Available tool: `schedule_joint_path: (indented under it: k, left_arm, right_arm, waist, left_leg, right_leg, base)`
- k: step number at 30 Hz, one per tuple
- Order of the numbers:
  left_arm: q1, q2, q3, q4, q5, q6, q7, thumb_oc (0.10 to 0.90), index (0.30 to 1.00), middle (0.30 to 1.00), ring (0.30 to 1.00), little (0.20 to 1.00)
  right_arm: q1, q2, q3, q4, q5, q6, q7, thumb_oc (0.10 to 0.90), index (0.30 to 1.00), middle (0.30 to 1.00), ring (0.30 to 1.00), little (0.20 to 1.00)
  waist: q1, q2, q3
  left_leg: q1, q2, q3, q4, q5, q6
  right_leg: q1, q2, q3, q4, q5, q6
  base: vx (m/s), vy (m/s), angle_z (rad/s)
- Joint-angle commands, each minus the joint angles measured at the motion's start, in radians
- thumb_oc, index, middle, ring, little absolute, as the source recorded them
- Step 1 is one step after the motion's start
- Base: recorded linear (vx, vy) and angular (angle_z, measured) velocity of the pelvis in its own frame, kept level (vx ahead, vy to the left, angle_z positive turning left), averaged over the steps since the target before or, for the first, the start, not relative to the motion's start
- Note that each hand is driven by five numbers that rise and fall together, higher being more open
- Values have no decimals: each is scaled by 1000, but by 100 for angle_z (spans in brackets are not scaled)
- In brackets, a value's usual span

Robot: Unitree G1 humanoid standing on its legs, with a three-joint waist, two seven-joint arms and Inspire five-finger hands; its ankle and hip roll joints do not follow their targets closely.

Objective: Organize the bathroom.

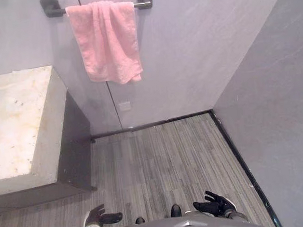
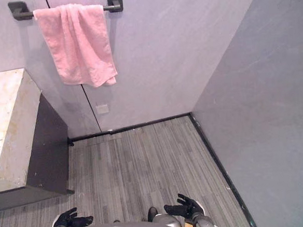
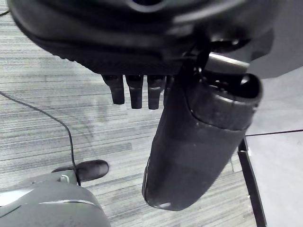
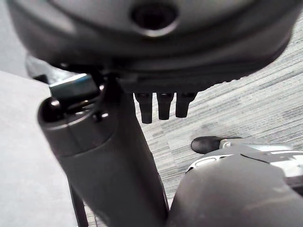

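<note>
A pink towel (image 1: 107,39) hangs folded over a dark wall bar (image 1: 51,6) high on the grey wall, its lower edge uneven. My left hand (image 1: 100,217) hangs low over the floor near the view's bottom, fingers relaxed and empty. My right hand (image 1: 216,205) is low on the other side, also open with nothing in it. Both are far below the towel. In the left wrist view the fingers (image 3: 135,93) point out straight over the floor; the right wrist view shows the same for its fingers (image 4: 164,105).
A pale stone vanity counter (image 1: 17,123) with a dark cabinet side (image 1: 74,145) stands at the left. Grey walls meet in a corner at the right, with a black skirting (image 1: 232,149). Striped grey floor (image 1: 165,164) lies between the vanity and the wall.
</note>
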State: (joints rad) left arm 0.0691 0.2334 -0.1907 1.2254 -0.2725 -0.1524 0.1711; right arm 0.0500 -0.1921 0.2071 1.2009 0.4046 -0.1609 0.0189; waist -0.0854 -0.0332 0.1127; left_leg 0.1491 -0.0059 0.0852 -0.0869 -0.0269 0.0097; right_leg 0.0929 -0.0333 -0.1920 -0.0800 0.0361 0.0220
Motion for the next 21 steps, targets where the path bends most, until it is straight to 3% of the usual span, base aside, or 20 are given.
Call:
schedule_joint_path:
  k: [1, 6, 21]
  left_arm:
    - [-43, -5, -11, 32, -3, -31, 8, 800, 900, 900, 900, 900]
    - [-42, -6, -7, 35, -37, 3, 23, 800, 900, 900, 900, 900]
    - [-39, -12, 8, 44, -25, 9, 32, 800, 900, 900, 900, 900]
  right_arm:
    - [-39, -34, 19, 10, -12, -41, 1, 800, 900, 900, 900, 900]
    - [-39, -34, 18, 13, -13, -42, 1, 800, 900, 900, 900, 900]
    - [-36, -33, 24, 13, -19, -49, -2, 800, 900, 900, 900, 900]
  waist:
    - [-4, 35, -28]
    - [-4, 37, -26]
    - [-3, 39, -20]
  left_leg:
    - [-24, 2, 92, 0, -10, -5]
    - [-23, 2, 90, 0, -9, -5]
    - [-28, 3, 91, 0, -5, -10]
  right_leg:
    - [9, 31, -10, 80, -101, 78]
    - [10, 31, -13, 81, -102, 77]
    - [13, 32, -19, 68, -95, 75]
  base:
    - [0, 0, 0]
    - [0, 0, 0]
    - [0, 0, 0]
